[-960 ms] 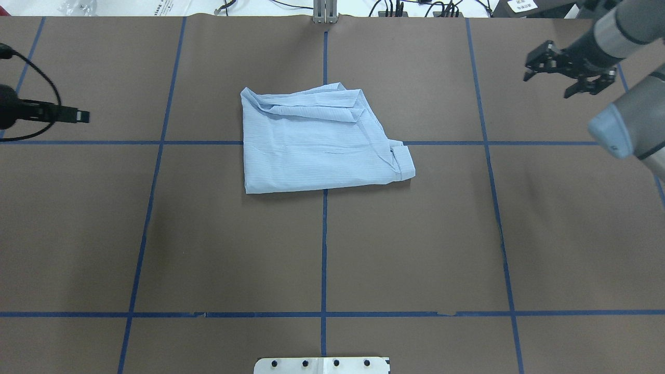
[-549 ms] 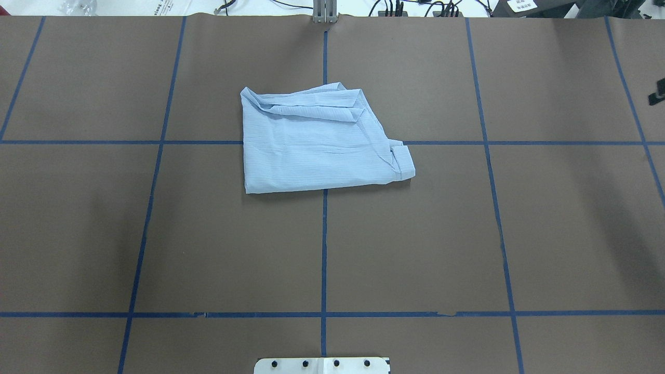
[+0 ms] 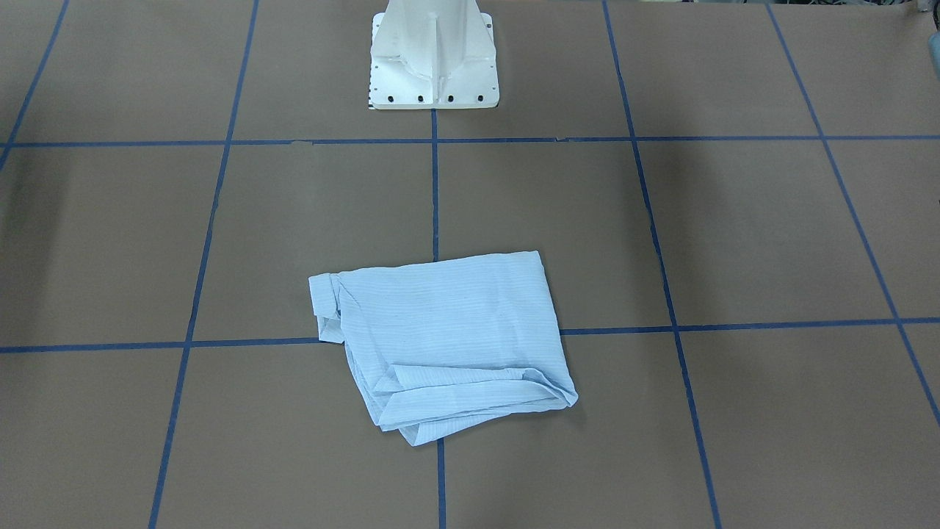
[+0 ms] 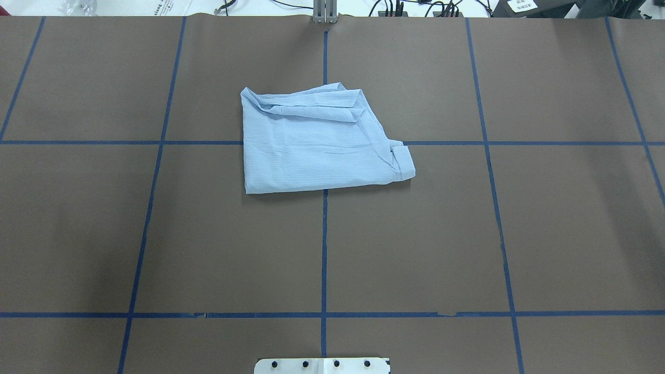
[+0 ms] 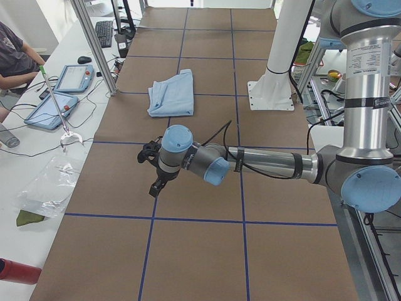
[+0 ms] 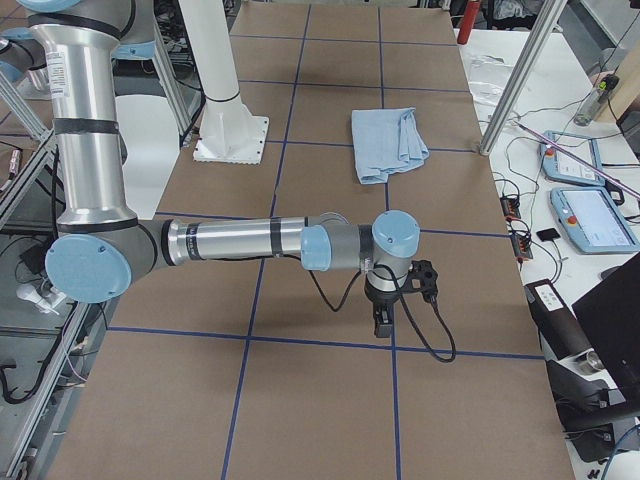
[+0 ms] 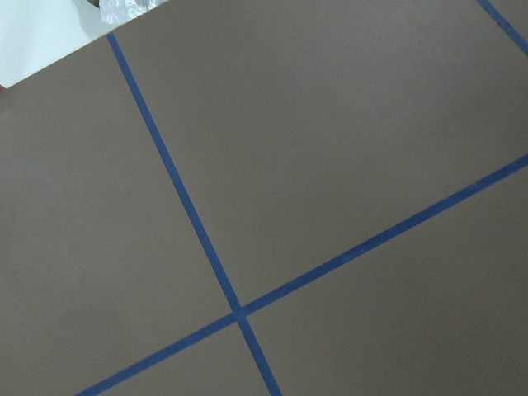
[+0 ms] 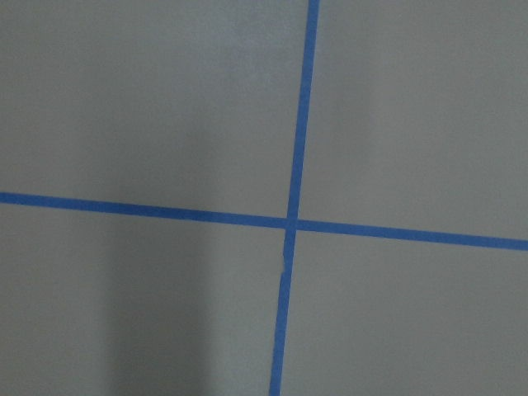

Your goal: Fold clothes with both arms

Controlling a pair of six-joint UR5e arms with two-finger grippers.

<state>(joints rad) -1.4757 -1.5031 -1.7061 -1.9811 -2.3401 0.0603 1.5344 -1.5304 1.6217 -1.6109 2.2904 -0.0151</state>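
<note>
The light-blue striped shirt [image 4: 317, 145] lies folded into a rough rectangle near the table's middle, with a cuff at its right edge; it also shows in the front view [image 3: 448, 330] and both side views [image 5: 171, 93] [image 6: 385, 143]. Neither gripper touches it. My left gripper [image 5: 152, 172] hangs over bare table far off to the robot's left of the shirt. My right gripper [image 6: 385, 320] hangs over bare table far off to its right. Both show only in the side views, so I cannot tell if they are open or shut. The wrist views show brown table and blue tape, and the left one also some white bench and clear plastic.
The white pedestal base [image 3: 433, 59] stands at the robot's edge of the brown table [image 4: 415, 234], which is gridded with blue tape. Tablets [image 5: 53, 110] and an operator's arm are on the bench beyond the far edge. Metal frame posts [image 5: 94, 44] [image 6: 515, 85] stand there.
Both arms have swung outward and left the overhead view: the left gripper off the left edge, the right gripper off the upper right. The shirt has not moved.
</note>
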